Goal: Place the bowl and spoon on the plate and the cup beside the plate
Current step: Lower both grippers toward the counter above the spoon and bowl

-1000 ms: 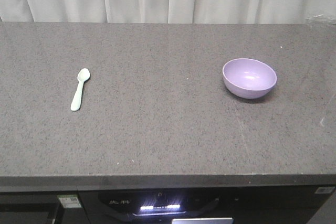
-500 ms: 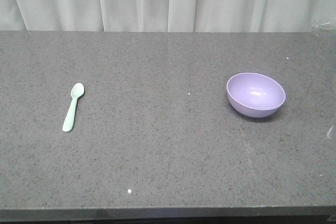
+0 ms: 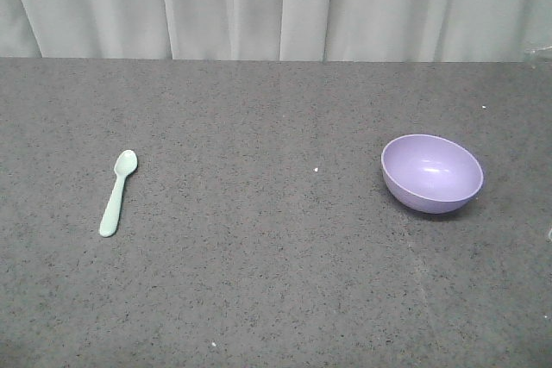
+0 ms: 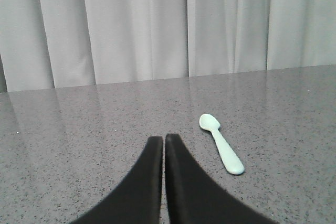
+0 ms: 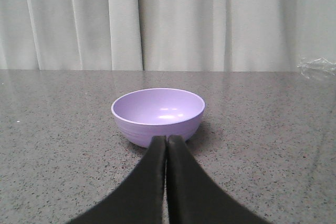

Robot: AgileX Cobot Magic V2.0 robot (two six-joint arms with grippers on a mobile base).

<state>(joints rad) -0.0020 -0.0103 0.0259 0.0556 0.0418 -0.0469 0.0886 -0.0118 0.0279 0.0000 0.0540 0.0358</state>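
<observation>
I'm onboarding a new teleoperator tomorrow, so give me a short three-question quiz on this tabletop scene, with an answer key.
1. True or false: the small mint-green plastic spoon lies inside the round glossy lavender plastic bowl.
2. Multiple choice: in its wrist view, the right end effector is
A. open around the bowl
B. shut, holding nothing
C. shut on the spoon
3. Fill the blank: in the front view, the spoon lies on the grey speckled countertop to the ___ of the bowl.

Key: 1 false; 2 B; 3 left.
</observation>
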